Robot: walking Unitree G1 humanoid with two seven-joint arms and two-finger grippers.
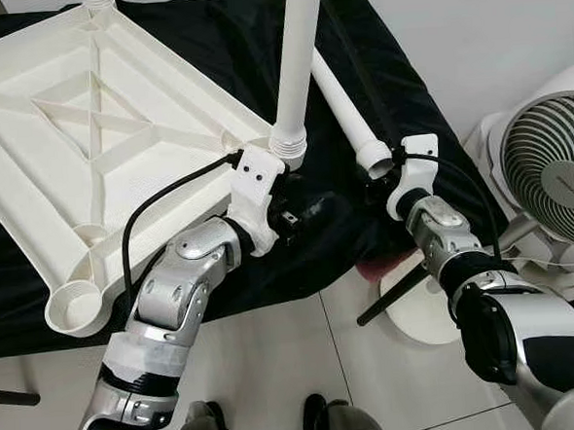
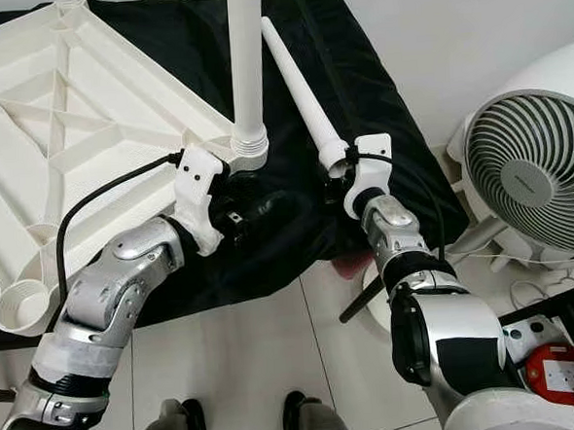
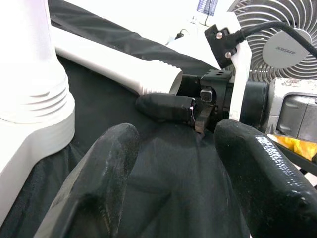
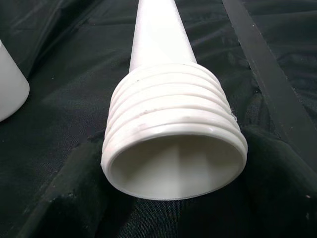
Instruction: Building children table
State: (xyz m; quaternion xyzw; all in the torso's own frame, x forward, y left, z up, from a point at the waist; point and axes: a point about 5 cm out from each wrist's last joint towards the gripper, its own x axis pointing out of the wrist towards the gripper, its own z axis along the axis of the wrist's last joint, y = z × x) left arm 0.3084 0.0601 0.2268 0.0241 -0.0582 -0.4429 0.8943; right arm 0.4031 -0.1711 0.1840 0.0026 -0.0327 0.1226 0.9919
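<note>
**A:** What is nearest the camera?

**B:** The robot's two feet [image 1: 261,426] on a pale tiled floor [image 1: 276,352], with both silver arms reaching forward over the edge of a surface draped in black cloth [image 1: 355,55].

**A:** And the left gripper [image 3: 173,163]?

**B:** It hovers over the cloth with its two black fingers [image 3: 94,188] spread well apart, nothing between them. It sits just beside the corner of the white tabletop [image 1: 78,140], which lies upside down, ribs showing, with an open round socket [image 1: 75,308] at its near corner.

**A:** Is a leg fitted?

**B:** One white leg [image 1: 298,68] stands upright in the corner socket next to the left gripper, its ribbed collar at the base.

**A:** The right gripper [image 2: 335,178]?

**B:** It is at the threaded, hollow end of a second leg [image 4: 173,129], which lies flat on the cloth and points away from the robot. Dark fingers [image 4: 64,198] flank that open end on both sides, closed upon it.

**A:** Anything farther off?

**B:** To the robot's right, off the surface, a white fan [image 2: 532,156] stands on the floor, a red object [image 2: 555,369] near its base. A white wall [image 1: 509,16] lies beyond.
</note>
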